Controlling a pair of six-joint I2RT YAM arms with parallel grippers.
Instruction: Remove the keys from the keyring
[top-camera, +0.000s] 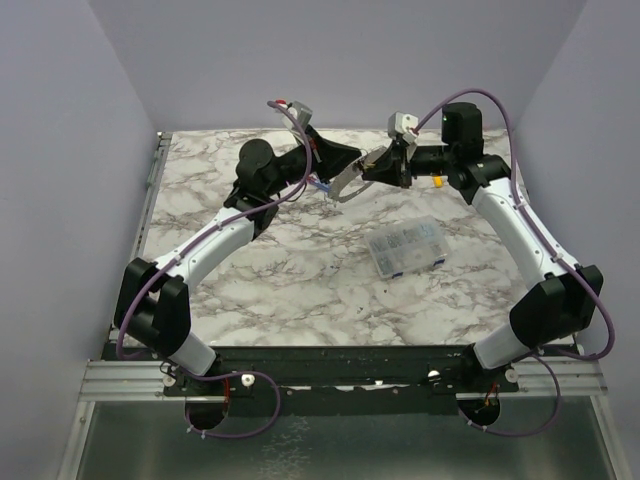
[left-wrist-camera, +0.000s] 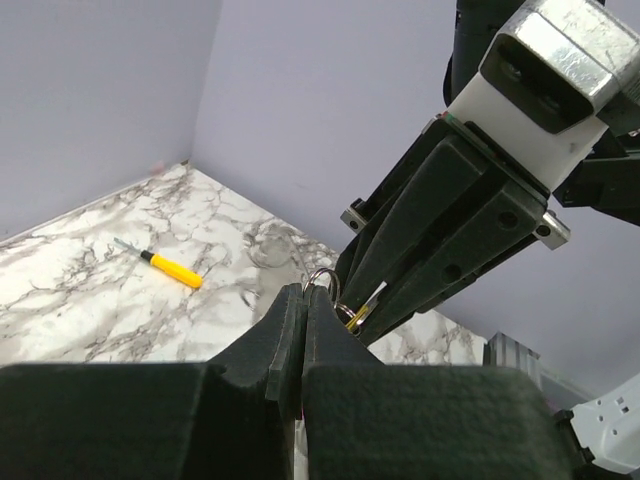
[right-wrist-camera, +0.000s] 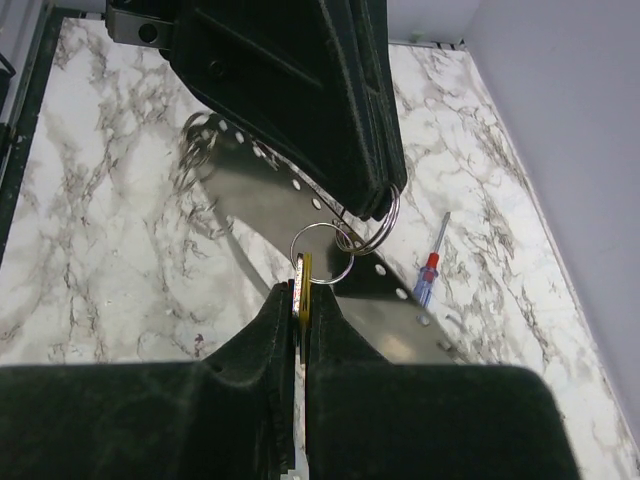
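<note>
Both grippers meet in the air over the back of the table. My left gripper is shut on a thin wire ring of the keyring. Linked wire rings lead down to the keyring's wide grey perforated band, which hangs slanted under the left gripper. My right gripper is shut on the keys, a yellow one beside a silvery one, both threaded on a wire ring. From the left wrist, the yellow key peeks out between the right fingers. From above, the band hangs between the grippers.
A slim blue-and-red screwdriver lies on the marble below the band. A yellow-handled screwdriver lies at the back right. A clear compartment box sits right of the table's middle. Grey walls close in the back and sides.
</note>
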